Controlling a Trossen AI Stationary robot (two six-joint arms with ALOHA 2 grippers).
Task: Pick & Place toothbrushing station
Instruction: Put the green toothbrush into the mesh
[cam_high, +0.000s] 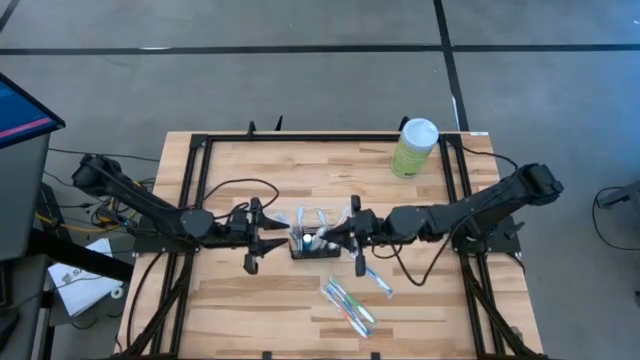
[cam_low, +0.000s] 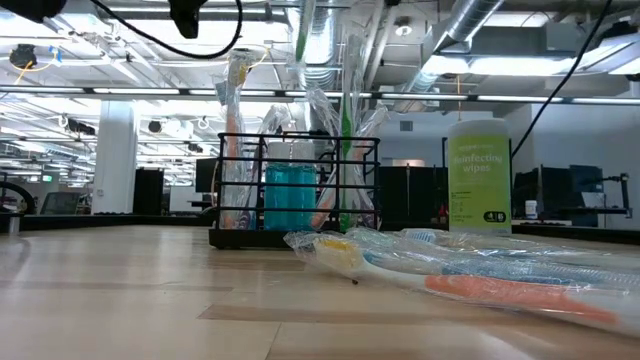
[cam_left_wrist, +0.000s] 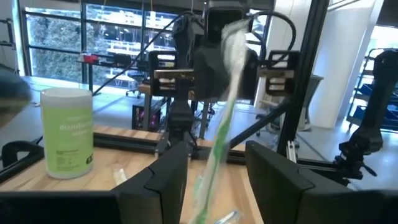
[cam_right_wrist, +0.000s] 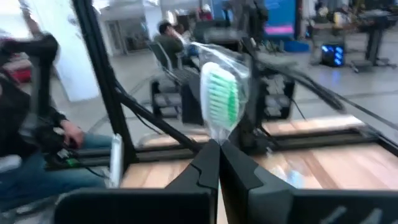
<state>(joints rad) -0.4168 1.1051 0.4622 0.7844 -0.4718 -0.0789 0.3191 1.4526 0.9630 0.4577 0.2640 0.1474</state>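
Observation:
The toothbrushing station, a low black wire holder, stands mid-table with wrapped brushes and a teal item upright in it. My right gripper comes level from the table's right and is shut on a green toothbrush in a clear wrapper. In the low view a green shaft stands upright at the holder. My left gripper is level at the holder's left side, open. Its fingers stand short of that toothbrush without visibly touching it. My right gripper pinches the wrapped green toothbrush just below its bristle head between its two shut fingers. The fingers come level from the table's right. The head stands upright above the fingertips. The green shaft hangs below the fingers.
A pale-green wipes canister stands at the far right. Several wrapped toothbrushes lie on the table near the holder's front right. Black frame rails border the table. A seated person shows beyond the table.

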